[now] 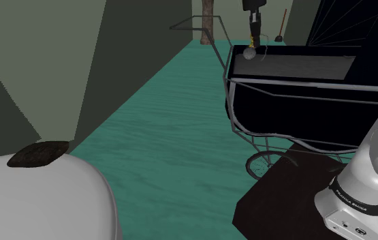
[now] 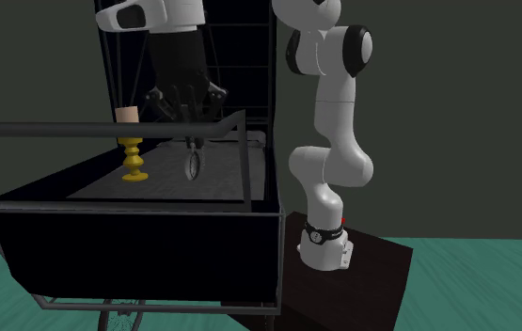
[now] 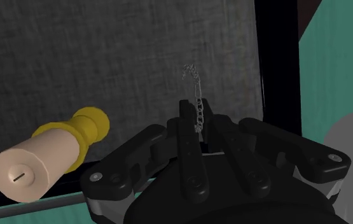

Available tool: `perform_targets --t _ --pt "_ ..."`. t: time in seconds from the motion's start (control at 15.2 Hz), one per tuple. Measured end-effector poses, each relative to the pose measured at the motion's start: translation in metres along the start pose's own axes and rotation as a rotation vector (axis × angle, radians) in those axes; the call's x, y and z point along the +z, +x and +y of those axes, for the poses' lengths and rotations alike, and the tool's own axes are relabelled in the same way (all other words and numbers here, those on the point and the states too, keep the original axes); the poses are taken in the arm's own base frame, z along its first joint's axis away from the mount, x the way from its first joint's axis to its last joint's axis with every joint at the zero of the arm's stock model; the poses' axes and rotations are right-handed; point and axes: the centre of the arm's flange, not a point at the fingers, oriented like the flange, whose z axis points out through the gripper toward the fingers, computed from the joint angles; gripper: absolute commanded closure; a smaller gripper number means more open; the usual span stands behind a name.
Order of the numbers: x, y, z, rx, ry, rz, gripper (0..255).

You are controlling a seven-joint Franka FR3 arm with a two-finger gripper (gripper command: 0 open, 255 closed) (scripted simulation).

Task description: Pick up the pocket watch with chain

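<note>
Currently, the black carriage point(image 2: 136, 235) is carrying the work on its grey lining point(image 3: 105, 57), and the white arm point(image 2: 329, 103) is reaching over its rim. The gripper point(image 2: 191, 141) is pointing down with its fingers clenched on the chain point(image 3: 197, 105). The pocket watch point(image 2: 193, 168) is hanging below it, close over the lining; whether it is hanging wholly free cannot be told.

The step in hand is judged to be the lift. It is best done straight up and slowly, since a thin chain is giving a poor hold and a hanging watch is liable to swing.

Around it, the grey rail point(image 2: 108, 129) is running along the near rim, level with the fingers, so any sideways travel is calling for height first. The candle point(image 2: 127, 116) on its yellow holder point(image 2: 134, 162) is standing near the watch but apart from it, toward the second exterior view's left.
</note>
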Motion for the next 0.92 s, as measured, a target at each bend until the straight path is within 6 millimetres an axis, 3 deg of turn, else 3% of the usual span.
perform_targets --t 0.33,0.92 --pt "-0.019 -0.003 -0.004 -0.005 0.004 -0.009 255" --pt "-0.071 -0.017 -0.012 -0.019 -0.003 0.002 255"
